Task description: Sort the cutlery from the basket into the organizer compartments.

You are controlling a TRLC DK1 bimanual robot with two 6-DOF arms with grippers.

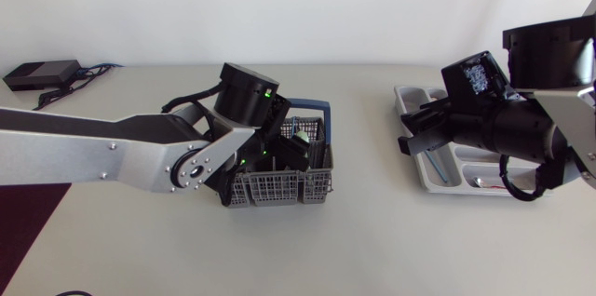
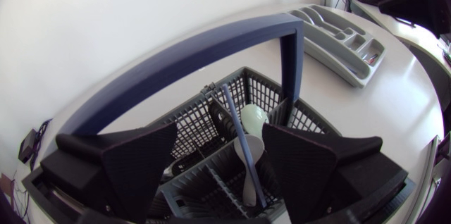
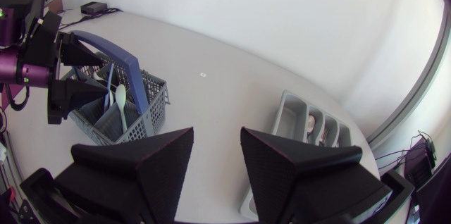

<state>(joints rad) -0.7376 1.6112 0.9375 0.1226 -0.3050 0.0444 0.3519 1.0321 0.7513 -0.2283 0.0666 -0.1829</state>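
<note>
Our left end effector (image 2: 218,139) hangs wide open over the basket (image 1: 279,189) at the head frame's centre, straddling the white spoon (image 2: 252,120), we judge for a pick. Our right end effector (image 3: 217,139), half open and empty, hovers above the organizer (image 1: 407,98) at right, ready to help.

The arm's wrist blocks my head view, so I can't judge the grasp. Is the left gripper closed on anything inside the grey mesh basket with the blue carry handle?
Observer: No. In the left wrist view the left gripper is open, and its fingers stand either side of an upright white plastic spoon.
Operator: Is anything else in that gap that could get caught?
Observer: Yes, a thin blue utensil stem slants across the spoon, also between the fingers.
</note>
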